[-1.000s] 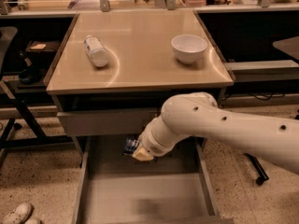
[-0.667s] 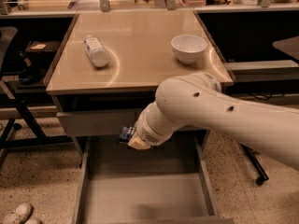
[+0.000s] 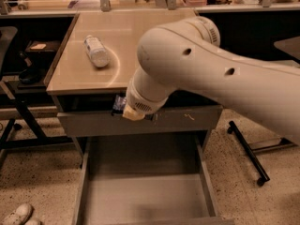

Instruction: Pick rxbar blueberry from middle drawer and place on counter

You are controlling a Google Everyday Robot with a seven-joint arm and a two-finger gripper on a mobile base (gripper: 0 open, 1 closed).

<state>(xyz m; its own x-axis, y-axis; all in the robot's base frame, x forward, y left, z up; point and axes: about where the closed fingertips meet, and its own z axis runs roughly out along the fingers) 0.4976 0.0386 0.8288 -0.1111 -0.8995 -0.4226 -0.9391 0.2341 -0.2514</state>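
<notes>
The rxbar blueberry, a dark navy bar, shows only as a small piece at the tip of my arm. It hangs in the air in front of the counter's front edge, above the open middle drawer. My gripper is mostly hidden behind my white wrist and holds the bar. The middle drawer is pulled out and its grey floor is bare. The beige counter lies just behind and above the bar.
A white bottle lies on its side on the counter's left half. My arm hides the counter's right half. A grey drawer front with orange scratches sits under the counter. A cluttered workbench runs behind. A black wheeled base stands at the right.
My arm has risen and come nearer the camera, lifting the bar from over the drawer up to the counter's front edge. The arm now covers the white bowl.
</notes>
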